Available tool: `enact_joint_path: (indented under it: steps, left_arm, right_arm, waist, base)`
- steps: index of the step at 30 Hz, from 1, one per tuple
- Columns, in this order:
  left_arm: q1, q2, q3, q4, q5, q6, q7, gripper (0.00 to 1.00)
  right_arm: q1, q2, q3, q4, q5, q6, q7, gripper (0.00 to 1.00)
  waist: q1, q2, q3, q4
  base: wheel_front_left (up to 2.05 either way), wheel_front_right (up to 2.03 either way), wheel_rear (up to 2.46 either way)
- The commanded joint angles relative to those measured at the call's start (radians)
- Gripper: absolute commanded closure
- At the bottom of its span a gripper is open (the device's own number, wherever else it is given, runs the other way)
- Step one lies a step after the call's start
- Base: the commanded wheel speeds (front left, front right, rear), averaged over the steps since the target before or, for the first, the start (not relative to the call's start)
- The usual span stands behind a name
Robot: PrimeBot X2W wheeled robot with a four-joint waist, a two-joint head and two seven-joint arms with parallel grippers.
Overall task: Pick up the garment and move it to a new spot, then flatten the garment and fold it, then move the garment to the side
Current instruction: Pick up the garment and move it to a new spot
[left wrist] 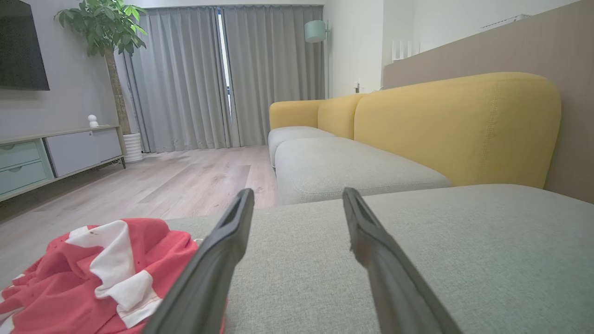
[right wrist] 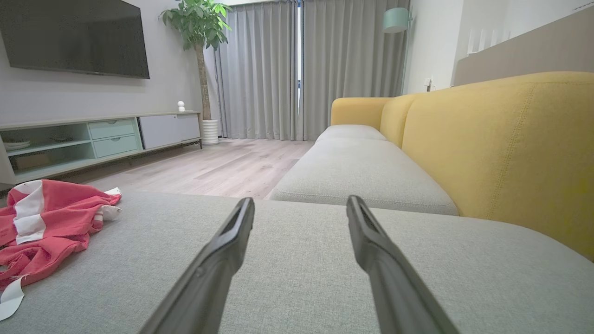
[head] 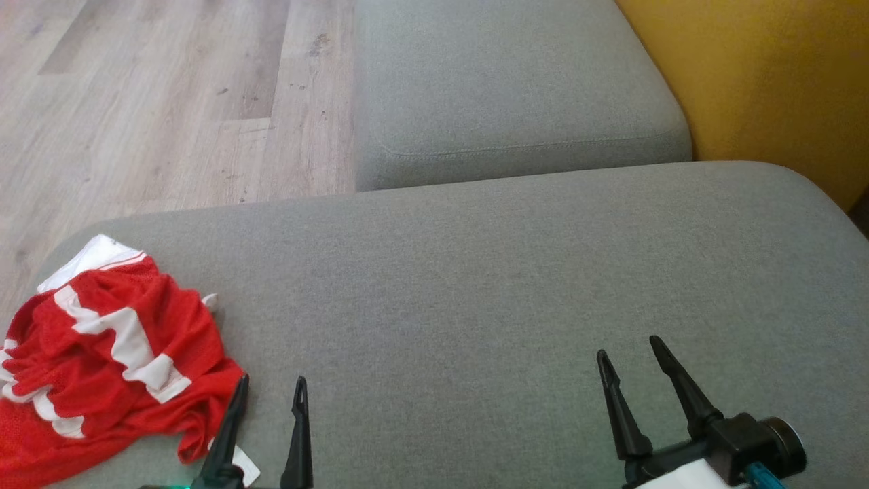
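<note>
Crumpled red-and-white garment [head: 102, 360] lies at the grey cushion's [head: 475, 285] left corner; left gripper [head: 270, 387] beside it, right gripper [head: 628, 353] well apart, both spread

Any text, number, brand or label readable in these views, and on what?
No text can be read.
Garment: white blocks on the red mesh may be part of a number, too crumpled to read.
White tag at its hem, by the left claw: too small to read.
</note>
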Motion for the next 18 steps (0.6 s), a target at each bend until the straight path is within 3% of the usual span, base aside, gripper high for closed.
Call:
enact_joint_path:
  steps: [1, 8, 18]
  left_arm:
    - [-0.033, -0.009, 0.033, -0.026, 0.008, -0.005, -0.010, 0.00]
    - [-0.038, -0.011, 0.041, 0.003, 0.014, -0.020, -0.010, 0.00]
    - [-0.033, -0.012, 0.095, 0.033, 0.004, -0.007, -0.010, 0.00]
  right_arm:
    - [-0.035, -0.009, 0.022, -0.030, -0.003, -0.001, -0.011, 0.00]
    - [-0.031, -0.009, 0.022, -0.026, 0.004, -0.001, -0.011, 0.00]
    - [-0.030, -0.009, 0.039, -0.020, 0.024, -0.001, -0.011, 0.00]
  waist:
    - [0.0000, 0.0000, 0.001, 0.001]
    - [0.0000, 0.0000, 0.020, 0.041]
    - [0.0000, 0.0000, 0.040, 0.170]
  base:
    - [0.00, 0.00, 0.00]
    - [0.00, 0.00, 0.00]
    - [0.00, 0.00, 0.00]
